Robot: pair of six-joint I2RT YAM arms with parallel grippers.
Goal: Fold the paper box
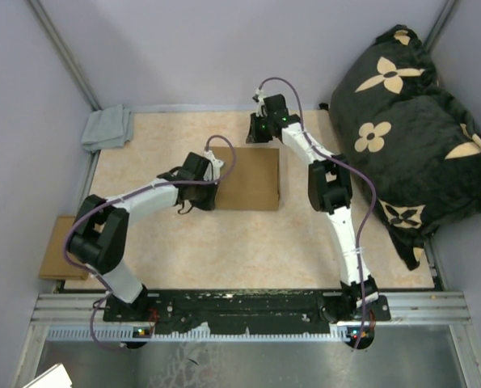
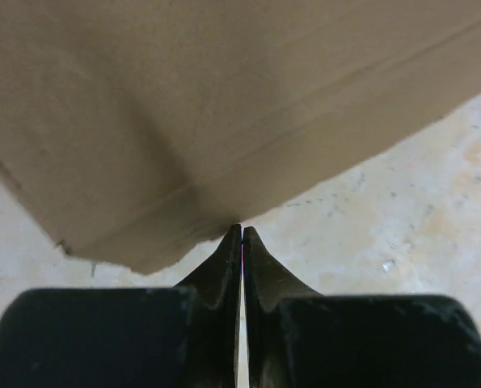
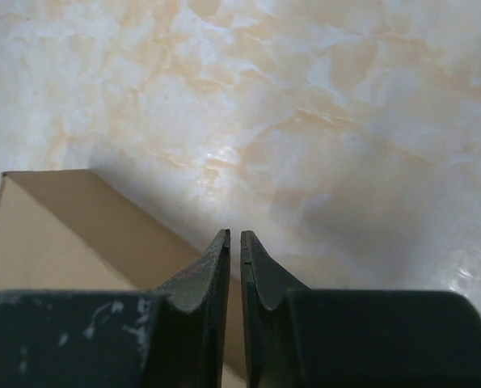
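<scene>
Top external: paper box lies on the marbled beige surface, around the middle and toward the far side, showing as a plain brown rectangle between the two arms. Left gripper sits at the box's left edge, arm reaching in from the near left. Right gripper sits at the box's far edge near its right corner, arm stretched up the right side. Left wrist: left gripper fingers pressed together, only a hairline between them and nothing pinched; tips sit right at the near edge of the paper box, which fills the upper frame with crease lines across it, and bare surface shows at right. Contact with the edge looks likely but can't tell for sure. Right wrist: right gripper fingers nearly together, a thin slit between them, nothing held; a corner of the paper box shows at lower left just beside the fingers, and the surface fills the rest. Also in top external: gray cloth at the far left corner, black cushion with tan flower print at the right, small cardboard piece off the left edge.
</scene>
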